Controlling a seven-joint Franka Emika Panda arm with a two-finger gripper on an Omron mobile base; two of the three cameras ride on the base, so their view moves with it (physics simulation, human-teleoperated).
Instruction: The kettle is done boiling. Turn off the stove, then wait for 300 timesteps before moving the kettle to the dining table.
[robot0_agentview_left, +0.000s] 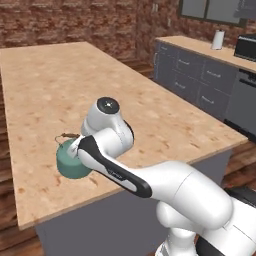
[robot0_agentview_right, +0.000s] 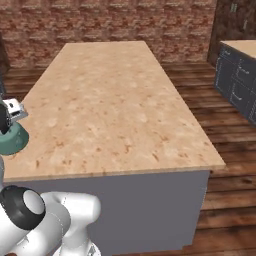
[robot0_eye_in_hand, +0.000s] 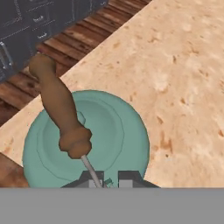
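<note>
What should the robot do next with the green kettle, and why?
Probably lower the kettle a little, then open the fingers. They are shut on the thin wire of its brown handle, and the kettle is already over the dining table, near its front edge. Whether its bottom touches the wood is hard to tell, so a small gentle descent first seems safest.

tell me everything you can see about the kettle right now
The kettle is a small, squat teal-green pot with a rounded body and a smooth, glazed-looking surface. A brown wooden-looking grip sits on a thin grey wire handle that arches over its top. It is held upright near the edge of the dining table, at the corner nearest the robot. The claw is shut on the wire part of the handle, directly above the body. No spout can be made out from these angles.
</note>
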